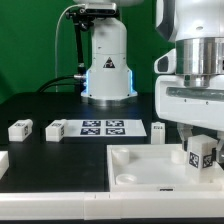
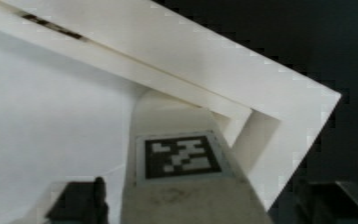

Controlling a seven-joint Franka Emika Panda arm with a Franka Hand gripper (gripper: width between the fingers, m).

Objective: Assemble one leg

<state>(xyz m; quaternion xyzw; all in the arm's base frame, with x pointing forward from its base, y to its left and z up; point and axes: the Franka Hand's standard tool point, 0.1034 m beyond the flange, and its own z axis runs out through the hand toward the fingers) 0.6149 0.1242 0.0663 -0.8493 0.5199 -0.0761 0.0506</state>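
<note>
Two loose legs lie on black table; green backdrop.

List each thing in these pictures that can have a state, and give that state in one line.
gripper: opening around the leg, over the tabletop.
leg: standing upright, tag facing out.
tabletop: lying flat on the table.
loose legs: lying on the table, untouched.
marker board: flat on the table.

The two-finger gripper stands low over the large white square panel, a small white tagged block between its fingers. The panel's raised rim rises just beside it; the black tabletop beyond lies open.
</note>
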